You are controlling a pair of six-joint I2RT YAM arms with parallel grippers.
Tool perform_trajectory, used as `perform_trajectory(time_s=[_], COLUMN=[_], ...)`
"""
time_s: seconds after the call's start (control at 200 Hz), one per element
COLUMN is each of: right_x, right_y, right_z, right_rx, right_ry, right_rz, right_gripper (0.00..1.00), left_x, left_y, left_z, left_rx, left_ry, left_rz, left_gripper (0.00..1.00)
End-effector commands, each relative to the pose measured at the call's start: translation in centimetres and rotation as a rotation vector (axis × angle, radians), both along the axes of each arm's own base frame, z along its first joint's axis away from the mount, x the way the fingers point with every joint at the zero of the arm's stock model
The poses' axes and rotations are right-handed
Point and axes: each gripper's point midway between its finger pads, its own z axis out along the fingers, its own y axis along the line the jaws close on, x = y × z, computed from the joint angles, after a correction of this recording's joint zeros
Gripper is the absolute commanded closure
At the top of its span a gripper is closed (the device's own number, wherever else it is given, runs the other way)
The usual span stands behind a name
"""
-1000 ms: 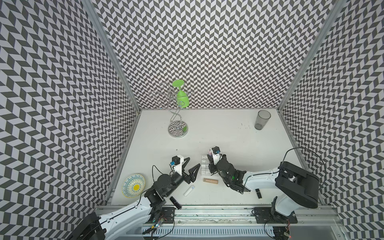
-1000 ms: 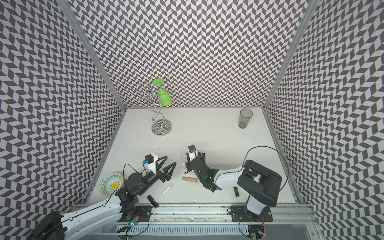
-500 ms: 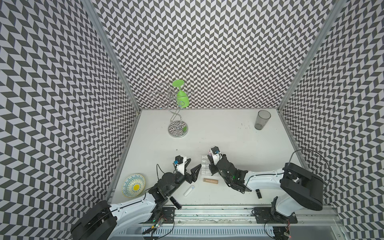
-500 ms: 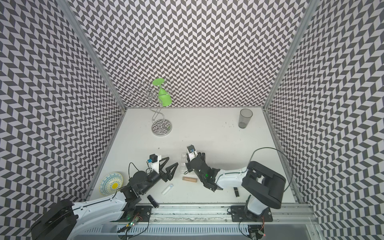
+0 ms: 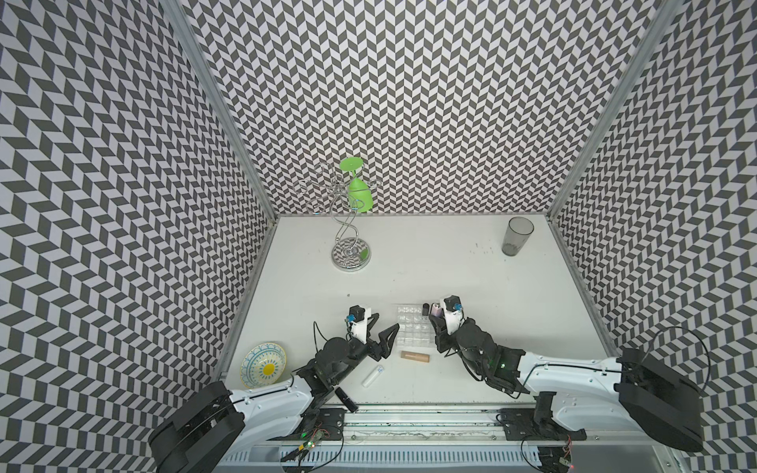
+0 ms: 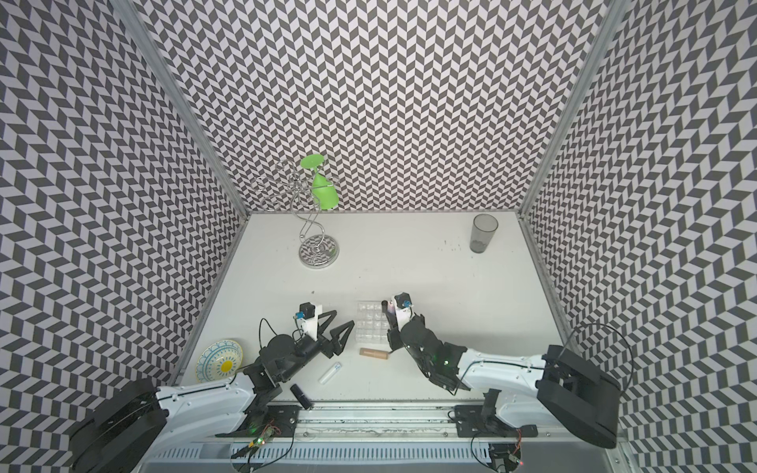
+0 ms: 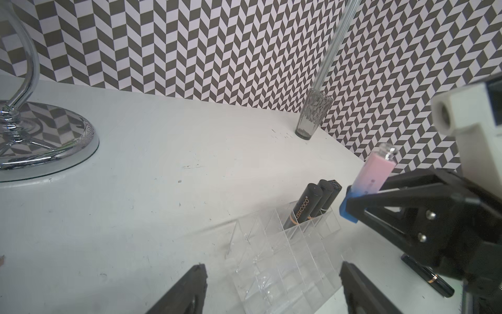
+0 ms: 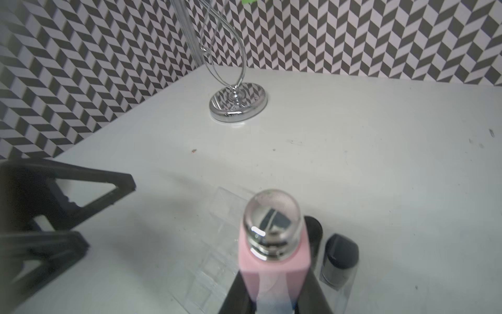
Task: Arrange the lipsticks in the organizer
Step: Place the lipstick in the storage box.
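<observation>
Right wrist view: the right gripper [image 8: 273, 293] has its jaws clamped on the lower, blue end of the pink-to-blue lipstick [image 8: 273, 261], tube tilted, silver cap uppermost. The left wrist view shows that tube above the far right end of the clear organizer [image 7: 285, 252], just beside three black lipsticks [image 7: 307, 206] standing in cells at that end; contact between tube and organizer cannot be determined. The left gripper [image 7: 271, 265] has its jaws wide apart and empty, facing the organizer from its left side. In a top view, a tan lipstick [image 5: 415, 356] lies just beside the organizer's near edge, a white lipstick [image 5: 372, 375] lies nearer the front, and one black lipstick [image 5: 346, 400] lies at the front edge of the table [image 5: 450, 266] by the left arm. A further black lipstick [image 7: 426, 277] lies on the table beneath the right gripper. Grey tumbler [image 5: 517, 236], chrome stand [image 5: 351, 256] and patterned plate [image 5: 263, 364] stand well apart from the organizer.
</observation>
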Motion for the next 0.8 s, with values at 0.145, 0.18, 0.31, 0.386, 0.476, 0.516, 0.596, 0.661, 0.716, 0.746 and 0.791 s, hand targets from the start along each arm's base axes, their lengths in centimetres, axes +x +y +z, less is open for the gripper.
perform_trajectory(time_s=[0.145, 0.18, 0.31, 0.386, 0.476, 0.516, 0.596, 0.661, 0.716, 0.746, 0.791], right_x=[1.5, 1.7, 2.2, 2.3, 2.4, 2.4, 2.4, 2.6, 2.6, 2.6, 2.6], right_y=[-2.2, -2.2, -2.1, -2.2, -2.4, -2.5, -2.6, -2.8, -2.8, -2.8, -2.7], right_z=[-1.8, -2.0, -2.3, -2.5, -2.6, -2.5, -2.7, -3.0, -3.6, -3.8, -4.1], right_rx=[0.015, 0.020, -0.008, -0.023, -0.029, -0.029, -0.040, -0.053, -0.078, -0.087, -0.096], right_ry=[0.027, 0.029, 0.027, 0.027, 0.025, 0.023, 0.027, 0.034, 0.053, 0.061, 0.071], right_rz=[-0.088, -0.083, -0.093, -0.103, -0.110, -0.113, -0.122, -0.135, -0.145, -0.146, -0.145], right_gripper=[1.00, 1.00, 1.00, 1.00, 1.00, 1.00, 1.00, 1.00, 1.00, 0.99, 0.96], left_x=[0.2, 0.2, 0.2, 0.3, 0.4, 0.4, 0.4, 0.5, 0.5, 0.5, 0.4], left_y=[-1.1, -1.2, -1.3, -1.3, -1.2, -1.1, -1.0, -1.0, -1.0, -1.1, -1.1], left_z=[1.2, 1.1, 1.1, 1.0, 1.0, 0.9, 0.8, 0.8, 0.7, 0.7, 0.8], left_rx=[-0.039, -0.038, -0.035, -0.031, -0.030, -0.027, -0.021, -0.020, -0.020, -0.020, -0.022], left_ry=[-0.020, -0.019, -0.019, -0.020, -0.022, -0.020, -0.022, -0.021, -0.019, -0.019, -0.018], left_rz=[-0.022, -0.026, -0.026, -0.021, -0.014, -0.011, -0.007, -0.002, -0.003, -0.006, -0.008], left_gripper=[0.19, 0.19, 0.20, 0.20, 0.20, 0.20, 0.20, 0.19, 0.19, 0.19, 0.19])
